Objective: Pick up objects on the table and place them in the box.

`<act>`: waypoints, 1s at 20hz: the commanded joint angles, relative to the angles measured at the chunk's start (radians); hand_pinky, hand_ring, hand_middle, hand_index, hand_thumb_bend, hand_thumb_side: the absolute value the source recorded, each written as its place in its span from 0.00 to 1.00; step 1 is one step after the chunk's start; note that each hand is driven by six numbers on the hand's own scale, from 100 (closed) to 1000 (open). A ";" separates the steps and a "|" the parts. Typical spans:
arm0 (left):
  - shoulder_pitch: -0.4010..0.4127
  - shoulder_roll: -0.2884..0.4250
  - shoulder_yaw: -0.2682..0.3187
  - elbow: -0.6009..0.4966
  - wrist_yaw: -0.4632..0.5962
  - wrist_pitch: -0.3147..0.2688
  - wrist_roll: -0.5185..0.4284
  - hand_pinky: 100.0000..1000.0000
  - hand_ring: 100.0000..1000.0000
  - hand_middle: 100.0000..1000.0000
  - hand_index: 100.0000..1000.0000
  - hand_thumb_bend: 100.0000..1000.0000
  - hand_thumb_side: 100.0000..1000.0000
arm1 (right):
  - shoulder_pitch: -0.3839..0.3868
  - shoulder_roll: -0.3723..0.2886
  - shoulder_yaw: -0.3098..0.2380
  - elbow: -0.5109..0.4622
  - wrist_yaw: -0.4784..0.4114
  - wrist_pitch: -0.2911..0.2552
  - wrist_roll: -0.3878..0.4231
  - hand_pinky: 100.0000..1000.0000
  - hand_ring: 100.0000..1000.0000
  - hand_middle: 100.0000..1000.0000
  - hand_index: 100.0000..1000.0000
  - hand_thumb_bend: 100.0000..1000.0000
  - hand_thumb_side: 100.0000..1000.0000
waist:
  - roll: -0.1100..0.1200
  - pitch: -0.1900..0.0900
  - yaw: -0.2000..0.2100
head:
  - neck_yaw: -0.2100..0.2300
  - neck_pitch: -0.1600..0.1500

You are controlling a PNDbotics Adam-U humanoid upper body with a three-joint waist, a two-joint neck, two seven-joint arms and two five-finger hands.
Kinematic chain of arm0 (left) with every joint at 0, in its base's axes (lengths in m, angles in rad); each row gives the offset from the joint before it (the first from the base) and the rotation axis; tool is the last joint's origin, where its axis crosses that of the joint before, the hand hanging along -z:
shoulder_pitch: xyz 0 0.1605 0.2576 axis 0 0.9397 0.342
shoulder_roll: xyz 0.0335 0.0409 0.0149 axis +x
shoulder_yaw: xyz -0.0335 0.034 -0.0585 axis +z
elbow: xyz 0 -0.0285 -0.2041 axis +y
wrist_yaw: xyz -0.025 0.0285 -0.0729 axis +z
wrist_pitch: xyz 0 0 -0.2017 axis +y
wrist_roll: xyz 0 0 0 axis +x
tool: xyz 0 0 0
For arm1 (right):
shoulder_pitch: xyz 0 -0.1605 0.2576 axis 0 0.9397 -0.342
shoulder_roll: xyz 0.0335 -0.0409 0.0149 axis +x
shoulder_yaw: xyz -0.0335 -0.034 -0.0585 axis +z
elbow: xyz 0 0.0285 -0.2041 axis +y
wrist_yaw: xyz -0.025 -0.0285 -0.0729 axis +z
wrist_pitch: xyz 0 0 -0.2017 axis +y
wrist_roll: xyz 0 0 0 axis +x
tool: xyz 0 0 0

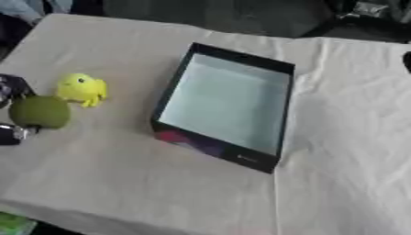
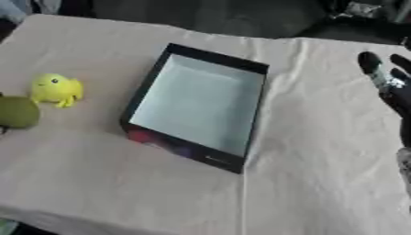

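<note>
A table (image 1: 120,183) covered with a pale beige cloth fills both views, lying a little askew. Near its middle sits a shallow black box (image 1: 282,108) with a pale, light-coloured inside; nothing lies in it. Its near outer wall shows a patch of red and purple print.

Well to the left of the box, one small thing rests on the cloth. It is a yellow toy (image 1: 81,89) with a dark dot like an eye (its exact shape is hard to make out). Just beside it, toward the near-left, is an oblong olive-green thing (image 1: 39,111); the two look to be touching or very nearly so.

The left robot hand (image 1: 11,92) shows only at the left edge of the left eye view, as dark and silver parts above and below the green thing. It holds the green thing above the cloth.

The right robot hand (image 2: 391,87) shows at the right edge of the right eye view, well apart from the box, above the cloth. Its dark fingers point upward and are spread and straight, holding nothing.
</note>
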 commanded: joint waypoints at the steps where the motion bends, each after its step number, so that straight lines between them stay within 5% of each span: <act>1: -0.052 0.045 0.017 -0.093 0.004 0.006 0.033 0.66 0.57 0.56 0.40 0.14 0.00 | -0.005 -0.028 -0.008 -0.015 0.004 -0.002 0.006 0.93 0.86 0.90 0.84 0.70 0.24 | 0.003 -0.010 0.000 | -0.016 -0.001; 10: -0.408 0.018 -0.113 -0.142 0.145 -0.027 -0.087 0.66 0.57 0.56 0.40 0.13 0.00 | -0.016 -0.041 -0.003 -0.026 -0.002 0.001 0.010 0.93 0.86 0.90 0.84 0.70 0.25 | 0.007 -0.025 -0.008 | -0.053 -0.001; 15: -0.602 -0.112 -0.191 -0.056 0.172 -0.049 -0.178 0.66 0.56 0.56 0.40 0.12 0.00 | -0.017 -0.040 -0.005 -0.025 -0.004 0.001 0.007 0.93 0.86 0.90 0.84 0.70 0.26 | 0.008 -0.028 -0.011 | -0.061 -0.001; 20: -0.688 -0.255 -0.245 0.048 0.108 -0.091 -0.247 0.67 0.57 0.56 0.41 0.13 0.00 | -0.028 -0.035 -0.003 -0.027 -0.009 0.000 0.005 0.93 0.86 0.90 0.84 0.70 0.26 | 0.005 -0.023 -0.017 | -0.083 -0.001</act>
